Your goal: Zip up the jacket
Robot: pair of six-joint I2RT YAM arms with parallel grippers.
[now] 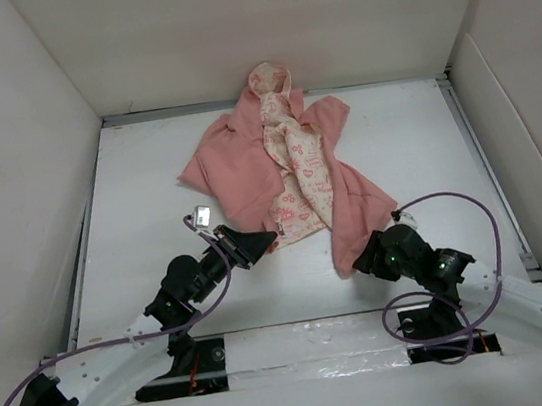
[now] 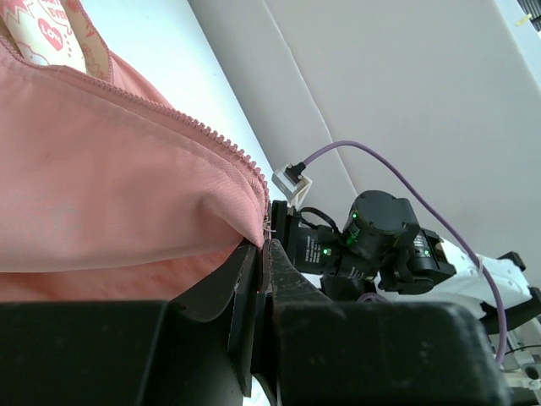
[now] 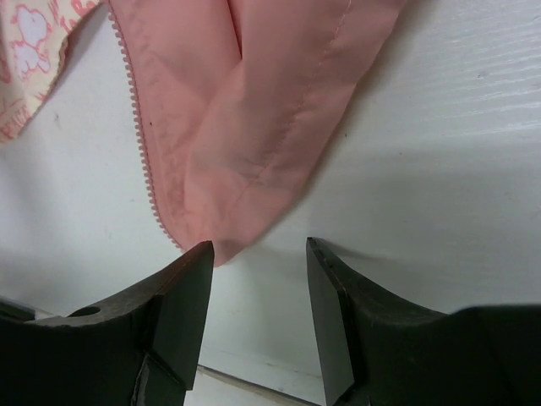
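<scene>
The salmon-pink jacket [image 1: 235,163] lies open on the white table, hood at the back, with its cream printed lining [image 1: 299,174] showing down the middle. My left gripper [image 1: 264,236] is shut on the bottom corner of the jacket's left front panel; the left wrist view shows the jaws [image 2: 264,245] pinching the hem just under the zipper teeth [image 2: 203,127]. My right gripper [image 1: 357,256] is open at the bottom corner of the right panel. In the right wrist view that corner [image 3: 221,247] touches the left finger [image 3: 190,279], beside the zipper teeth [image 3: 139,144], and the gripper [image 3: 259,249] holds nothing.
White walls enclose the table on the left, back and right [image 1: 493,61]. A metal rail [image 1: 489,172] runs along the right edge. Purple cables [image 1: 474,210] loop from both arms. The right arm [image 2: 380,241] shows in the left wrist view.
</scene>
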